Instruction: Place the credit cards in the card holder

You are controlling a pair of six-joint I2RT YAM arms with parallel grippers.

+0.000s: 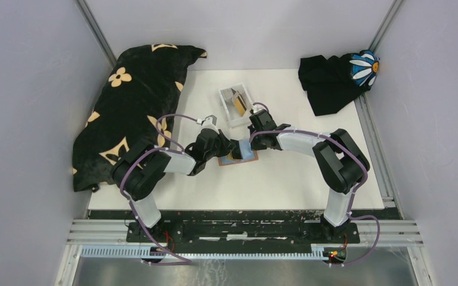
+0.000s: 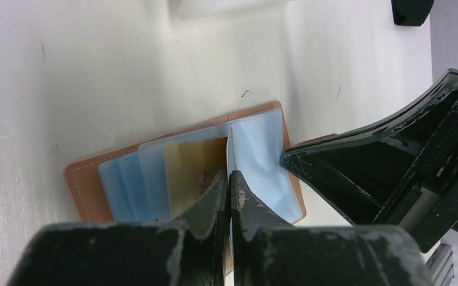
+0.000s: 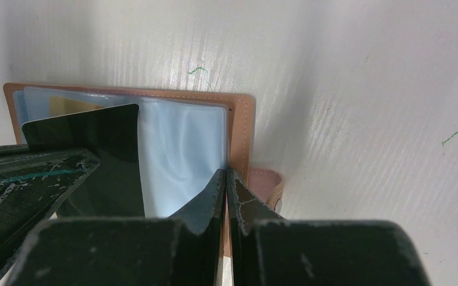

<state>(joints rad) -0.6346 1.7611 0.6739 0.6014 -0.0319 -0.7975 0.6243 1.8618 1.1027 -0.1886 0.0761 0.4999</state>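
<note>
Standing edge-on to left wrist, dark card (image 3: 116,170) faces right wrist.

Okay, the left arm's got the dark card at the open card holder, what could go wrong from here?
The dark card in the left gripper stands tilted over the sleeves, so it may miss a slot opening or buckle them. The right gripper seems to pin the card holder at one edge only, so a push could swing it.
</note>
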